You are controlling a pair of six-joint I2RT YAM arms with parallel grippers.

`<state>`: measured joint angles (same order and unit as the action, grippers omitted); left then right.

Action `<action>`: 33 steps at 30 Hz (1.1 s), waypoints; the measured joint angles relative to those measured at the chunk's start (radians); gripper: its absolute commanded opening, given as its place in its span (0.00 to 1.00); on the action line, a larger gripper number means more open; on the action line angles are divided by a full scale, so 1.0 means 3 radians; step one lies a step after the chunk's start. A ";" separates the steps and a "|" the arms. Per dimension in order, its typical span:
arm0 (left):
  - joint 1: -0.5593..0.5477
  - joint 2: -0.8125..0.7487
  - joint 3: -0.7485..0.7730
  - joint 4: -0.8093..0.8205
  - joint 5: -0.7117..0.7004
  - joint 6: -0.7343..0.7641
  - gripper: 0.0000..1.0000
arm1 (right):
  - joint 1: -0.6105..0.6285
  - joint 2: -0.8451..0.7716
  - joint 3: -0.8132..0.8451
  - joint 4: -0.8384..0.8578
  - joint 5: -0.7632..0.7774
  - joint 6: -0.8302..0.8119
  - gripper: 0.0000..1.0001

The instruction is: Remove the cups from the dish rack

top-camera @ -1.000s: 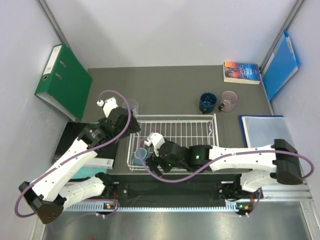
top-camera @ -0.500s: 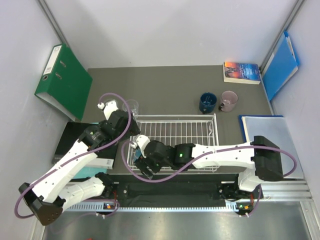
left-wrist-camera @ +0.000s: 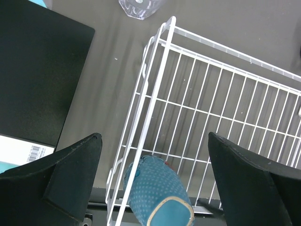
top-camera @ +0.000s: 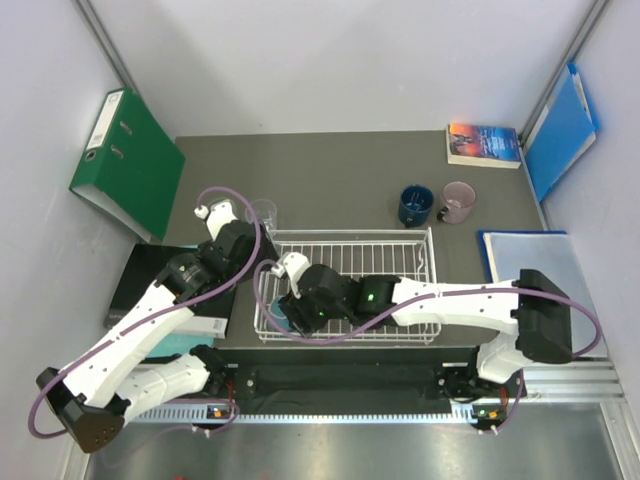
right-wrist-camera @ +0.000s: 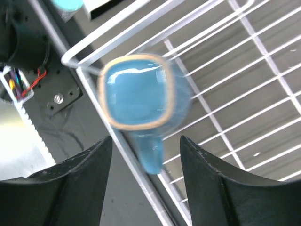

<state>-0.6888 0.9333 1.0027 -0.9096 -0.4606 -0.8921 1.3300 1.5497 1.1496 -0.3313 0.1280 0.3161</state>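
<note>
Checked the dark grey table [top-camera: 340, 180]. Carried a white wire rack [top-camera: 350, 233] along the near edge, roughly centre. Had a clear glass [top-camera: 264, 212] upright just off the rack's far-left corner, not touching it. Found navy mug [top-camera: 415, 205] and pink mug [top-camera: 458, 201] side by side beyond the rack's far-right corner. Noted a book [top-camera: 484, 144] flat at the far-right corner. Logged green binder [top-camera: 128, 163] partly off the far-left corner, black pad [top-camera: 150, 280] left of the rack, pale blue folder [top-camera: 525, 262] flat at the right edge.
</note>
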 measured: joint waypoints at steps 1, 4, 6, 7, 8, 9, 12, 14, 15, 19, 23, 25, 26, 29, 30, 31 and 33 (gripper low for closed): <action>-0.0001 0.0003 -0.0003 0.0009 0.0003 0.0000 0.99 | -0.0046 -0.0038 -0.0033 0.0022 -0.0010 0.0009 0.58; -0.0001 0.0011 -0.0017 0.0036 0.0013 0.0000 0.99 | -0.0163 -0.0109 -0.0088 0.0038 -0.0036 0.0034 0.57; -0.0001 0.0020 -0.0022 0.0043 0.0014 0.0000 0.99 | -0.0195 -0.0112 -0.0103 0.0047 -0.0062 0.0047 0.56; -0.0001 0.0024 -0.0022 0.0043 0.0014 0.0000 0.99 | -0.0205 -0.0112 -0.0109 0.0048 -0.0074 0.0050 0.56; -0.0001 0.0028 -0.0024 0.0045 0.0014 0.0000 0.99 | -0.0205 -0.0112 -0.0121 0.0057 -0.0085 0.0053 0.55; -0.0001 0.0031 -0.0024 0.0045 0.0014 0.0000 0.99 | -0.0205 -0.0109 -0.0132 0.0060 -0.0099 0.0056 0.55; -0.0001 0.0046 -0.0029 0.0056 0.0017 0.0001 0.99 | -0.0205 -0.0095 -0.0198 0.0093 -0.0156 0.0067 0.54; -0.0001 0.0047 -0.0037 0.0062 0.0018 0.0001 0.99 | -0.0205 -0.0086 -0.0237 0.0111 -0.0179 0.0075 0.54; -0.0001 0.0047 -0.0042 0.0062 0.0022 0.0001 0.99 | -0.0205 -0.0075 -0.0256 0.0118 -0.0198 0.0083 0.53; -0.0001 0.0047 -0.0079 0.0067 0.0033 0.0001 0.99 | -0.0205 -0.0014 -0.0262 0.0142 -0.0257 0.0088 0.51; 0.0008 0.0047 -0.0135 0.0061 0.0008 0.0003 0.99 | -0.0205 0.0053 -0.0262 0.0169 -0.0284 0.0093 0.49; 0.0017 0.0047 -0.0163 0.0056 -0.0015 0.0005 0.99 | -0.0205 0.0088 -0.0262 0.0183 -0.0294 0.0094 0.47; 0.0020 0.0047 -0.0177 0.0046 -0.0028 0.0006 0.99 | -0.0205 0.0109 -0.0262 0.0192 -0.0300 0.0094 0.46; 0.0032 0.0047 -0.0209 0.0034 -0.0072 0.0008 0.99 | -0.0205 0.0170 -0.0262 0.0234 -0.0300 0.0089 0.43; 0.0034 0.0047 -0.0211 0.0032 -0.0089 0.0011 0.99 | -0.0206 0.0183 -0.0262 0.0245 -0.0299 0.0090 0.42; 0.0037 0.0046 -0.0211 0.0028 -0.0102 0.0014 0.99 | -0.0206 0.0196 -0.0262 0.0262 -0.0301 0.0095 0.41; 0.0037 0.0046 -0.0215 0.0019 -0.0116 0.0017 0.99 | -0.0206 0.0211 -0.0262 0.0270 -0.0301 0.0094 0.38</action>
<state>-0.6777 0.9470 0.9382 -0.9039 -0.4953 -0.8871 1.2682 1.6131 1.0710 -0.2504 0.0376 0.3443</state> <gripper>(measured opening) 0.987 0.416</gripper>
